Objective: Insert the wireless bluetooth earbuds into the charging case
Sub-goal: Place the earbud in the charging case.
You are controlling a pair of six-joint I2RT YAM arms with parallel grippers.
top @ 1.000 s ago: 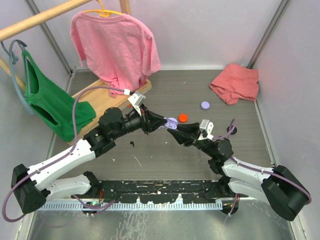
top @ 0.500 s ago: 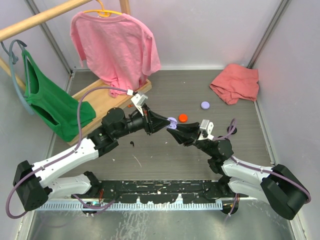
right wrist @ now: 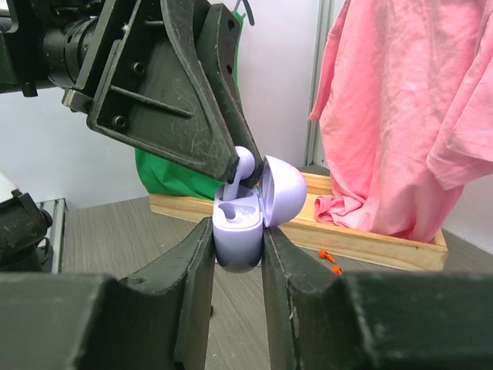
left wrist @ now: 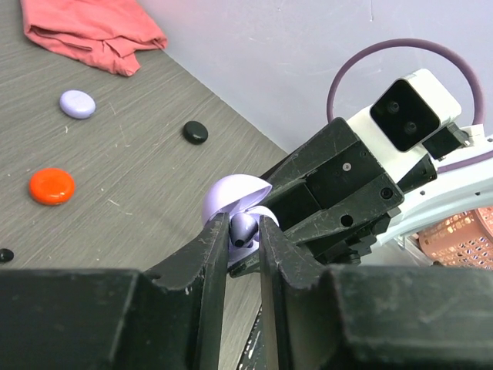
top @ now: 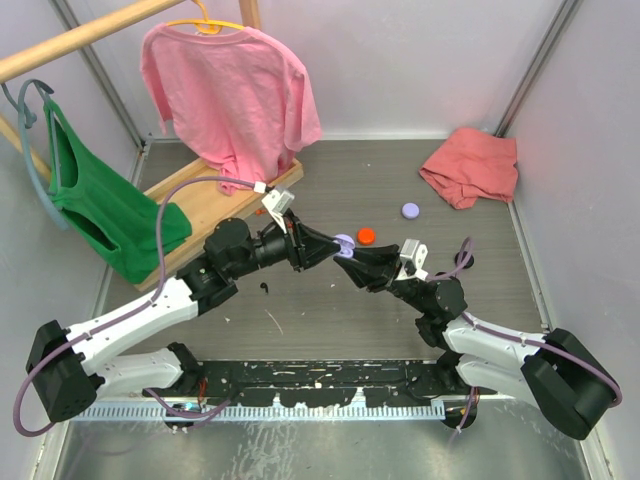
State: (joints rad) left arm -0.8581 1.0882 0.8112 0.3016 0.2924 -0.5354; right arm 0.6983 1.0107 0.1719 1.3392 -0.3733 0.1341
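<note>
My right gripper [right wrist: 237,231] is shut on an open lilac charging case [right wrist: 237,227] and holds it above the table with the lid hinged up. My left gripper [left wrist: 245,231] is shut on a lilac earbud [left wrist: 245,230]. In the right wrist view the earbud [right wrist: 243,166] has its stem pointing down into the far socket of the case, and the near socket is empty. In the top view the two grippers meet tip to tip at the case [top: 345,244] over the table's middle. Two orange-red earbuds [right wrist: 331,260] lie by the wooden base. A black earbud [left wrist: 5,254] lies on the table.
An orange round case [top: 366,236], a closed lilac case [top: 410,210] and a black case [left wrist: 195,132] lie on the table behind the grippers. A salmon cloth [top: 470,165] lies at the back right. A pink shirt [top: 230,90] and a green shirt [top: 100,215] hang over a wooden base [top: 215,200] at the left.
My left arm has edged slightly right toward the case, bringing the earbud up to the socket. The right gripper and the case have stayed still.
</note>
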